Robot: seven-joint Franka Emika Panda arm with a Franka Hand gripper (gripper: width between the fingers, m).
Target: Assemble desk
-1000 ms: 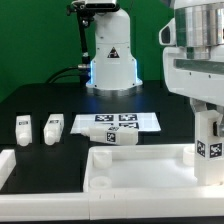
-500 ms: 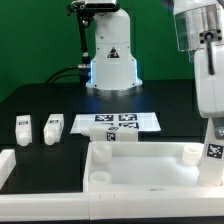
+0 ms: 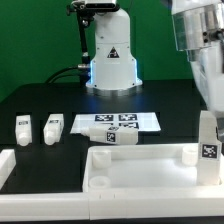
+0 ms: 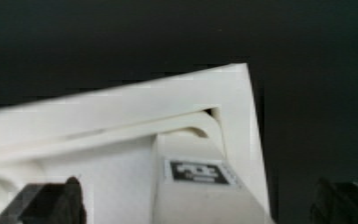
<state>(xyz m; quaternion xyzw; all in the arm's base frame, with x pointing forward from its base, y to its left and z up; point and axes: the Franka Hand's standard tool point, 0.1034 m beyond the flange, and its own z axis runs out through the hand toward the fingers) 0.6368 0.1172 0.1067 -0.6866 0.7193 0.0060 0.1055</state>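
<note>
Since a second ago your arm has stayed at the corner and the gripper [image 4: 204, 200] has sprung wide. Its dark fingers [image 4: 51, 200] now stand spread to either side of the leg [image 3: 207, 135], with clear space between each and the part, so nothing is held.

That leg stands upright, long axis vertical, in the corner of the tabletop [image 3: 140, 165] at the exterior view's right. You cannot tell from here whether it is fully seated.

What matters for your next move is that the leg sits straight below the wrist and between the fingers. A re-grip would likely need only the fingers to close. The spare legs [image 3: 23, 128] lie well apart, toward the exterior view's left, by the marker board [image 3: 120, 121].
</note>
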